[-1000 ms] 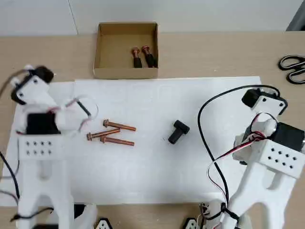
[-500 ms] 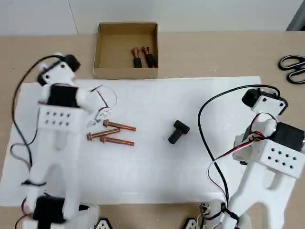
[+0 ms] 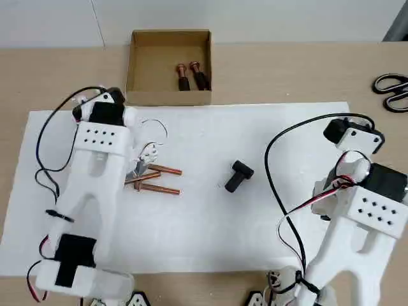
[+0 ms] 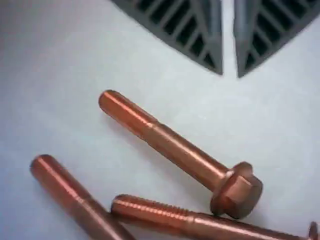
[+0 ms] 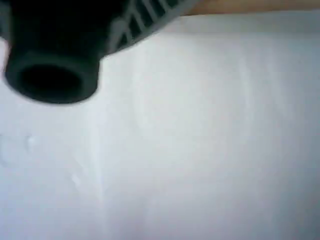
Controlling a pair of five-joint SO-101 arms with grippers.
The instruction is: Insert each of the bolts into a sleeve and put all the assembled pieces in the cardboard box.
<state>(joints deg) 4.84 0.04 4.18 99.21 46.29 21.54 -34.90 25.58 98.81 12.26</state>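
Closing on the bolts: left arm nearest

Three bolts (image 3: 153,178) are seen lying loose on the white paper (image 3: 255,223), close together, their long axes running roughly across the desk (image 3: 287,70) and their heads toward the left arm. The left end effector (image 4: 229,70) is hung just above them, its tips all but pressed together with a thin slit between and nothing pinched. The nearest bolt (image 4: 175,150) lies just beyond those tips, apart from them, and its shank is set at a slant to the slit. It is judged that the tips must be spread and turned square across that shank before a pick can be made.

The right end effector (image 5: 85,30) is pinched on a sleeve (image 5: 50,75), whose open bore is turned to the wrist camera. It is held well apart from the bolts, so the left arm is much the nearer. Two spare sleeves lie on the paper between the arms. Two assembled pieces (image 3: 191,76) are already in the box (image 3: 137,64), so the task is judged partly done
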